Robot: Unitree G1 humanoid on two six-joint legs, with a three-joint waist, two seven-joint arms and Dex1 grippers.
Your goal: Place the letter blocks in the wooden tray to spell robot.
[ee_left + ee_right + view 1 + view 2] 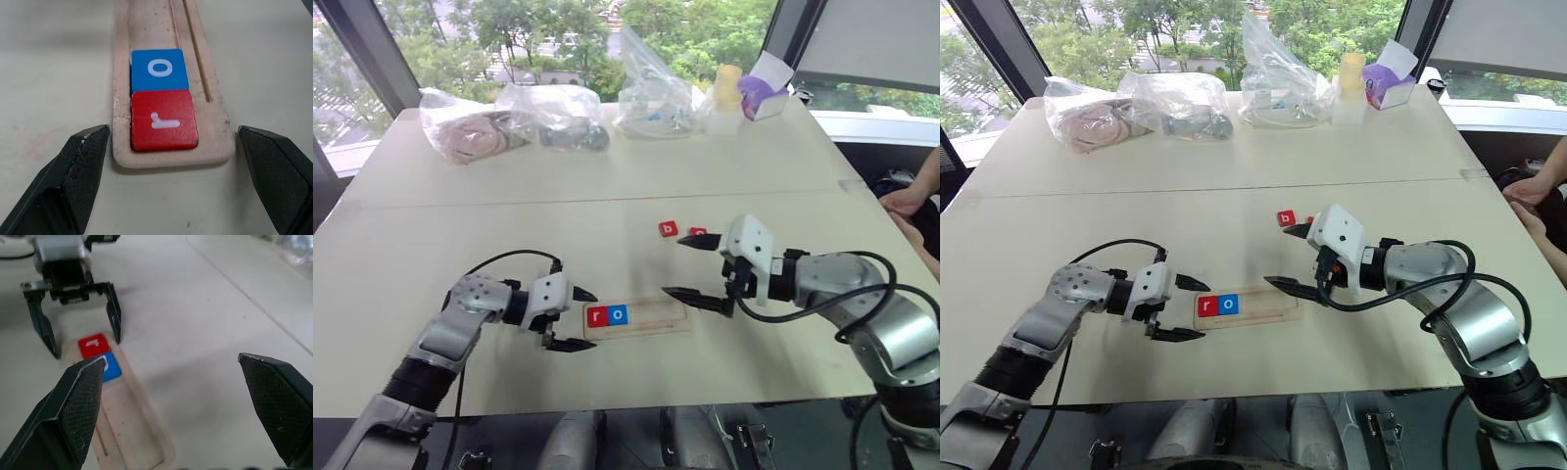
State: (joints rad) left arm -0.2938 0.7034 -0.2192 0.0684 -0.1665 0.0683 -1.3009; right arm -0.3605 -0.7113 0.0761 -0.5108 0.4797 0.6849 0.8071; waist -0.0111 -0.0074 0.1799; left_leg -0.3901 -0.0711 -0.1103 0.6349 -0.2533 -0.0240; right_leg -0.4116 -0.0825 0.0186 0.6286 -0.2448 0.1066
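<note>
A: Where is the wooden tray (646,318) seen?

B: It is laid flat near the front edge of the table (460,215), between the two grippers. Two letter blocks are seated at its left end: the red r block (597,316) at the very end and the blue o block (619,314) touching it on the right. The rest of the tray is bare wood.

A: And the other blocks?

B: The red b block (668,229) is found farther back on the table, behind the tray's right end. A second red block (699,233) is seen just beside it, partly hidden by the right gripper's upper finger, so its letter cannot be read.

A: How are the grippers held?

B: The left gripper (577,319) is spread wide at the tray's left end, one finger (73,176) on either side of that end, nothing being grasped. In the left wrist view a gap is seen between each fingertip and the wood. The right gripper (695,269) is also spread wide and empty, held above the tray's right end, with its upper finger near the loose red blocks.

A: What else is on the table?

B: Clear plastic bags (558,113) and a purple-and-white box (764,93) are placed along the far edge. A person's hand (904,200) is seen resting at the right side.
</note>
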